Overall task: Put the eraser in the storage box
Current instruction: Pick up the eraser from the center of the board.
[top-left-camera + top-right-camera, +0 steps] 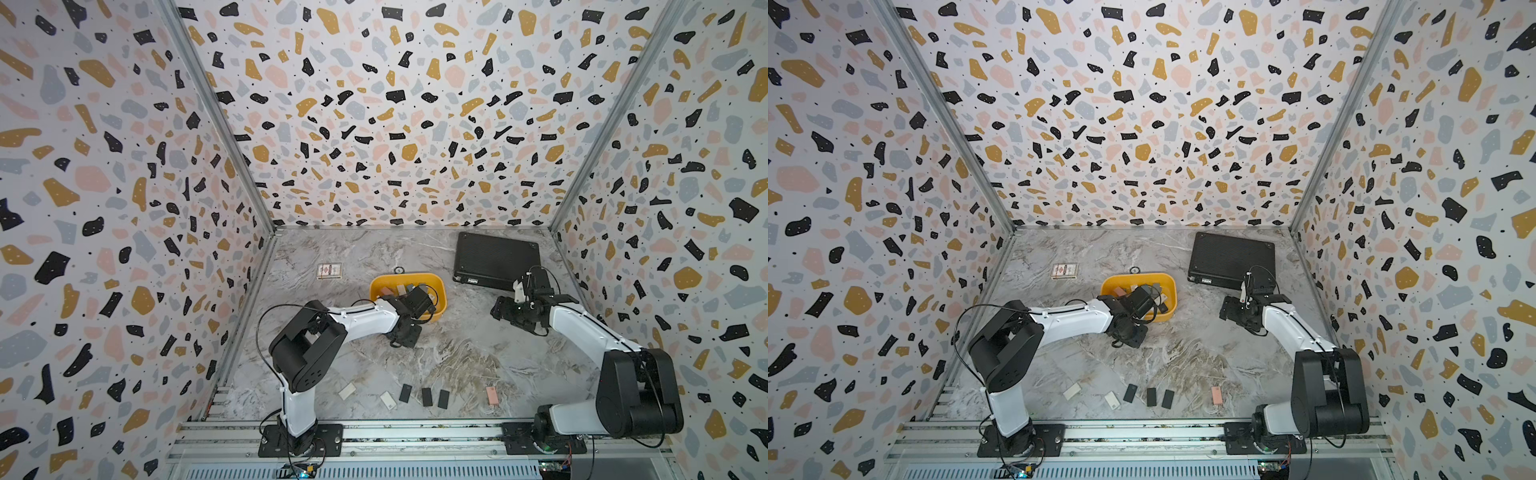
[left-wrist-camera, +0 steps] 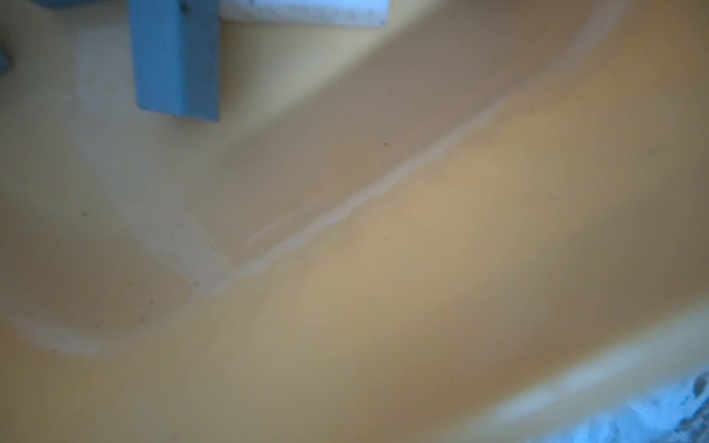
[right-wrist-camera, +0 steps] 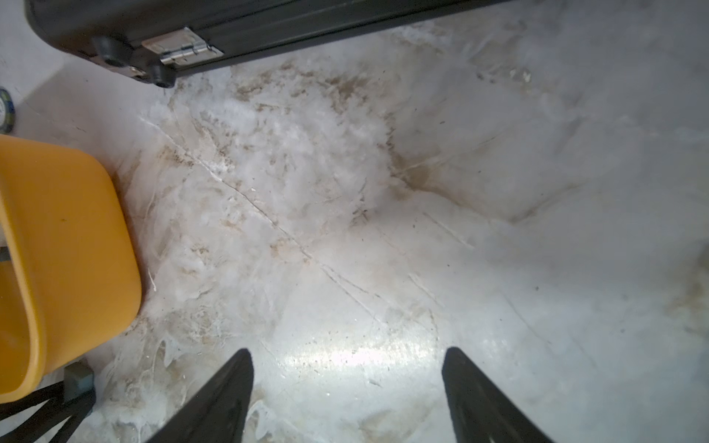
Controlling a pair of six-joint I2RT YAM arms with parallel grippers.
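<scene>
The storage box (image 1: 380, 282) is a yellow tub on the marble table, seen in both top views (image 1: 1113, 283). Several erasers lie inside it. My left gripper (image 1: 428, 305) reaches down into the box; its fingertips are hidden, and the left wrist view shows none. That view is filled by the box's yellow inner wall (image 2: 383, 307), with a blue-grey eraser (image 2: 176, 57) and a white eraser (image 2: 307, 11) on the floor. My right gripper (image 3: 347, 356) hangs open over bare table to the right of the box (image 3: 69, 230), holding nothing.
Several loose erasers lie in a row near the table's front edge: white (image 1: 347, 391), black (image 1: 427, 397), pink (image 1: 492, 395). A flat black case (image 1: 496, 259) sits at the back right, close behind my right gripper. A card pack (image 1: 329, 271) lies back left of the box.
</scene>
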